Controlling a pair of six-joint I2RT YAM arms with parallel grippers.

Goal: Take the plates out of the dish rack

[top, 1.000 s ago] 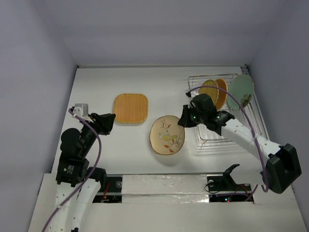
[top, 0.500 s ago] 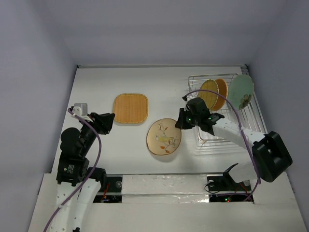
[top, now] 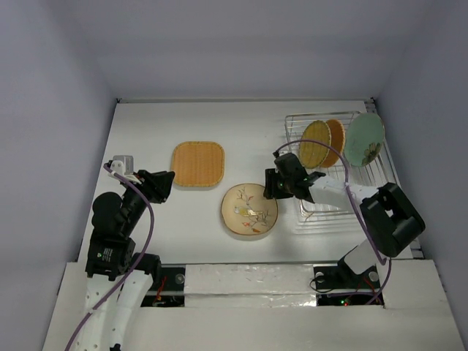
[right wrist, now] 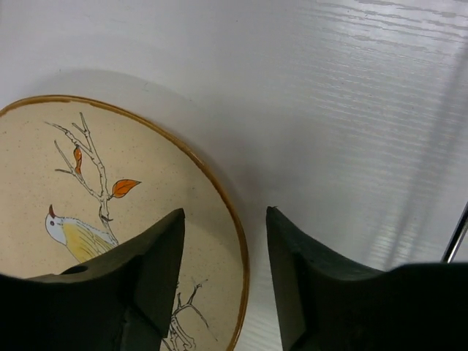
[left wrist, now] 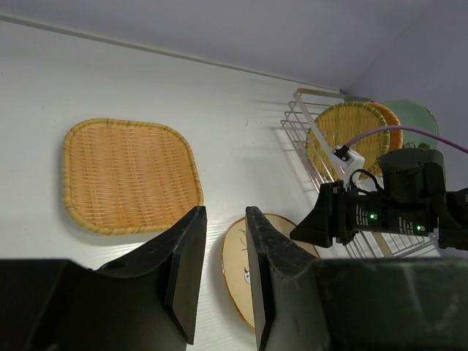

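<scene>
- Right gripper [right wrist: 225, 223] has its fingers spread wide with nothing pinched. The brown rim of the cream plate [top: 249, 210] with the branch and bird runs under the gap.
- That cream plate lies flat on the white table [top: 146, 124], bottom centre of the top view, just left of the dish rack [top: 329, 208].
- The rack, at upper right, has three plates on edge: yellow-green checked plate [top: 316, 144], orange round plate [top: 336, 140] and pale green plate [top: 364, 139] furthest right.
- Orange rounded-square plate [top: 197, 164] lies flat left of centre, well apart from the rack.
- Left gripper [left wrist: 223, 241] hangs at mid-left, only a slim gap between its fingers, holding nothing.
</scene>
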